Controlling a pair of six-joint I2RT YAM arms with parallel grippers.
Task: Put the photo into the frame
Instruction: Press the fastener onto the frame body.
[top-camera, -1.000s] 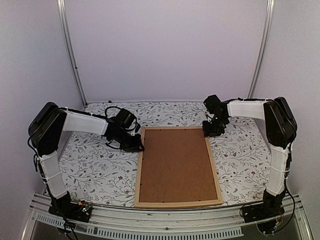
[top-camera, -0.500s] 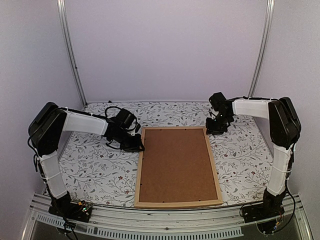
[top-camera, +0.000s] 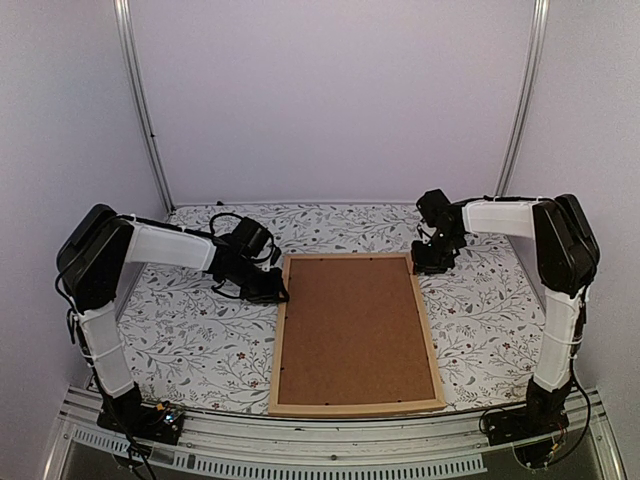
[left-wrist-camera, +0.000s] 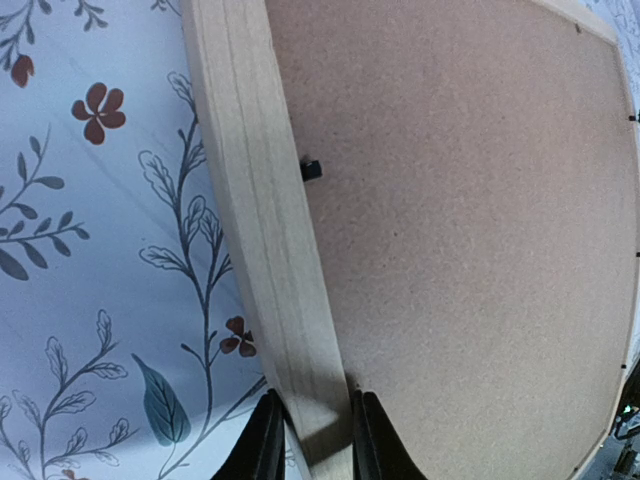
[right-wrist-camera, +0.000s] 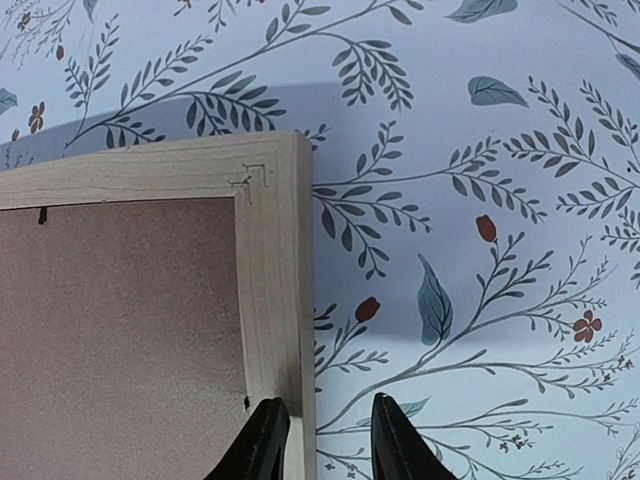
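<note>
— What's the left pincer (left-wrist-camera: 312, 445) up to?
— It's clenched on the frame (left-wrist-camera: 255, 200), one finger on either side of the wooden rail. Just past its inner finger lies the brown backing board (left-wrist-camera: 470, 220).
— And the right pincer (right-wrist-camera: 322, 440)?
— Released, jaws apart at another corner. The rail's outer edge runs between them, with the flowered desk (right-wrist-camera: 480, 200) outward. The frame lies flat between both.
</note>
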